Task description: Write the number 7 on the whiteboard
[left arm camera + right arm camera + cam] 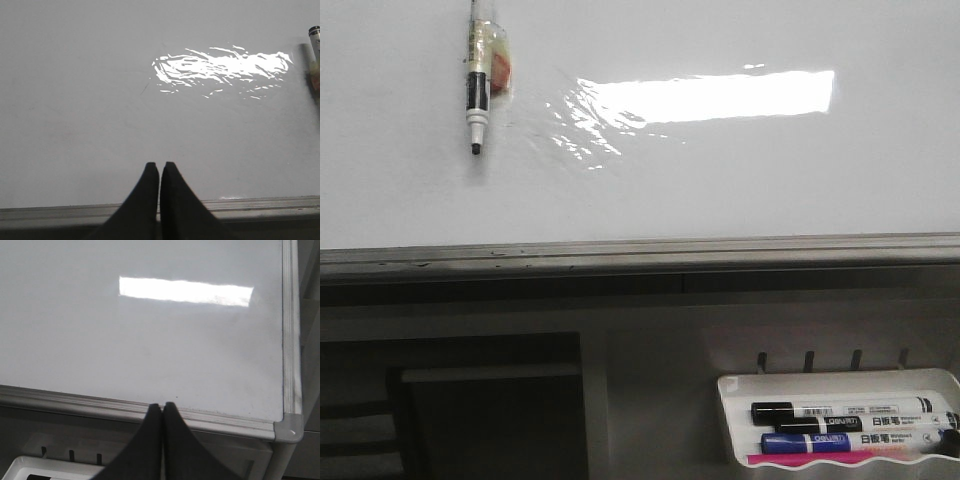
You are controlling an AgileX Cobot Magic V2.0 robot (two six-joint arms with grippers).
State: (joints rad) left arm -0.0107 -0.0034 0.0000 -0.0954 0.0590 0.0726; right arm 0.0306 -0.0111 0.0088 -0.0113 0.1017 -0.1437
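The whiteboard (740, 180) is glossy white with a bright glare patch and a grey metal lower rim (640, 252). No number 7 shows on it in any view. A marker (477, 95) with a black cap band hangs tip down against the board at its upper left, and its end shows in the left wrist view (314, 50). My left gripper (159, 166) is shut and empty, just over the board's lower rim. My right gripper (161, 406) is shut and empty, over the rim near the board's right corner (288, 427). Neither gripper shows in the front view.
A small white marker tray (735, 420) hangs below the board at the right; its rim also shows in the right wrist view (30, 462). It holds two black markers (840, 410), a blue one (820, 441) and a pink item. Dark furniture stands lower left (490, 410).
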